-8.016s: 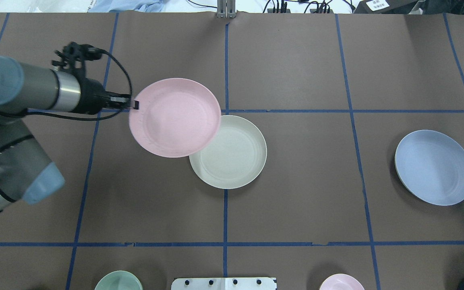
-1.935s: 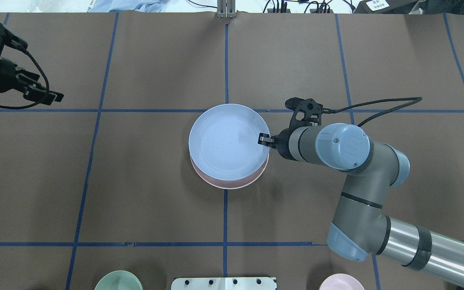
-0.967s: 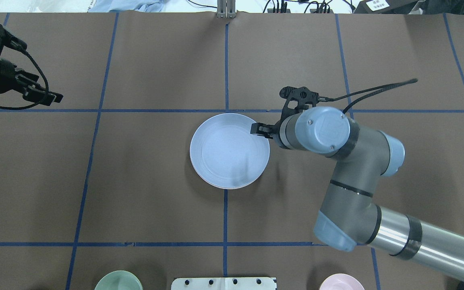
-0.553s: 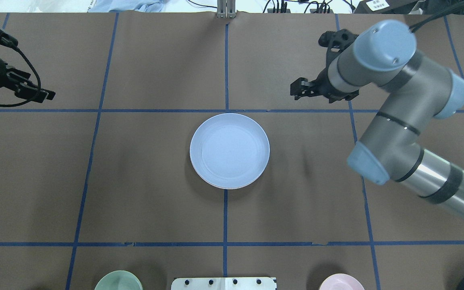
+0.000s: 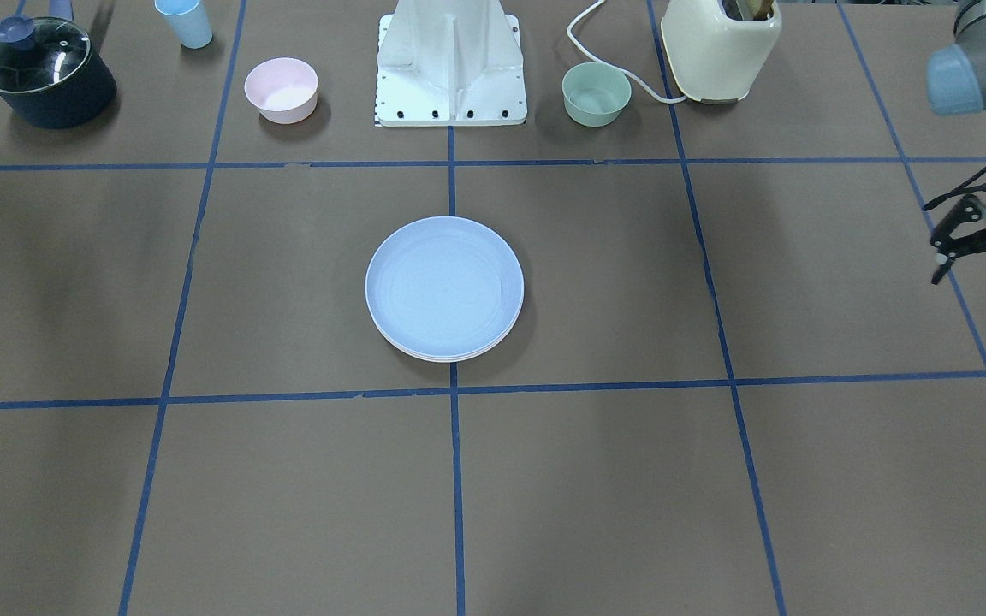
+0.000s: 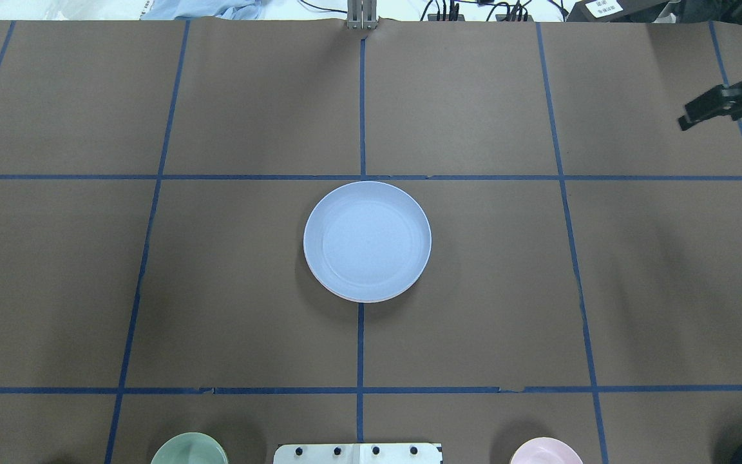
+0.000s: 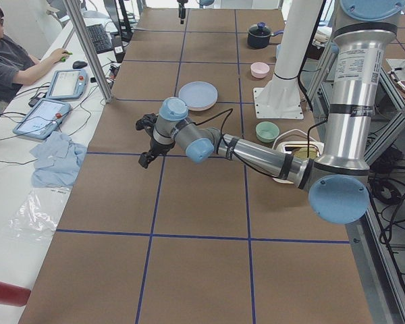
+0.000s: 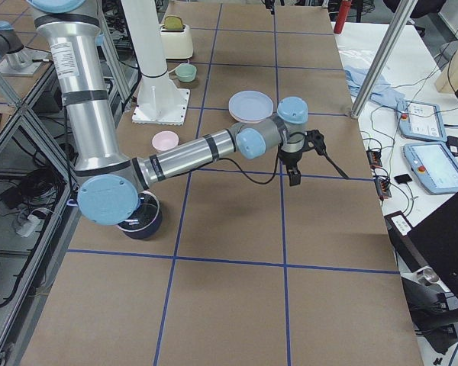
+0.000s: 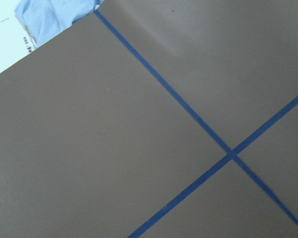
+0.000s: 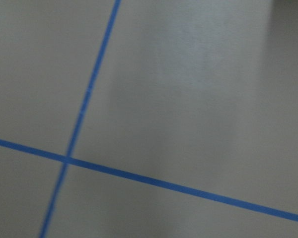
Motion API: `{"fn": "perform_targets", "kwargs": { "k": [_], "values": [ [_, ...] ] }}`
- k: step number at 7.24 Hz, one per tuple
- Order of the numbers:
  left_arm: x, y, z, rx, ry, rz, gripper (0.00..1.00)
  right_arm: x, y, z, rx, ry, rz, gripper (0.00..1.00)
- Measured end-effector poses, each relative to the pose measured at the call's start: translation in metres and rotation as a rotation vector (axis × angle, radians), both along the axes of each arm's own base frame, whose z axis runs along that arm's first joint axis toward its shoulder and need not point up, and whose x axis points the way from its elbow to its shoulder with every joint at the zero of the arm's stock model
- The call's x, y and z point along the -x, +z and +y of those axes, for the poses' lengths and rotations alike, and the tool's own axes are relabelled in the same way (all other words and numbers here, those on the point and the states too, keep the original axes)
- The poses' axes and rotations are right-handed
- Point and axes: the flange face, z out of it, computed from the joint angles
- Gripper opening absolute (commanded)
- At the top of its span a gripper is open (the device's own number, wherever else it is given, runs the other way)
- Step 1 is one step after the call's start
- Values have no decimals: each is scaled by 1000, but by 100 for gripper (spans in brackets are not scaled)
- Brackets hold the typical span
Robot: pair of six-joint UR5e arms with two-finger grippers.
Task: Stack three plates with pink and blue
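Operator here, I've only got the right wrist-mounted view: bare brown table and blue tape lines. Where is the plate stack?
Observer: At the centre of the table, with the blue plate on top.
Operator: Is anything gripping it?
Observer: No. The right gripper hangs near the table's far right corner, well apart from the blue plate.
Operator: And the left gripper?
Observer: The left gripper is out by the table's opposite end, also clear of the blue plate.
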Motion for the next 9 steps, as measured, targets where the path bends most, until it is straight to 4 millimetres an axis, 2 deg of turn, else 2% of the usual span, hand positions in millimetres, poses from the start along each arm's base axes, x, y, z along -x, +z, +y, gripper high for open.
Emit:
{"fn": "perform_targets", "kwargs": {
  "k": [1, 2, 3, 4, 5, 7, 9],
  "values": [
    [36, 24, 10, 16, -16, -43, 100, -49, 51, 21, -11, -26, 28, 100],
    [59, 42, 22, 39, -35, -64, 100, -79, 98, 50, 5, -45, 50, 100],
    [86, 60, 27, 67, -83, -79, 100, -97, 134, 78, 32, -47, 64, 100],
    [116, 81, 29, 115, -150, -84, 100, -109, 149, 92, 43, -32, 69, 100],
    [133, 100, 29, 193, -195, -75, 100, -116, 151, 96, 40, -17, 69, 100],
    [134, 132, 38, 396, -171, 20, 100, -125, 147, 93, 48, 5, 72, 100],
    [132, 150, 53, 569, -156, 68, 100, -144, 142, 93, 116, 36, 82, 100]
  ]
}}
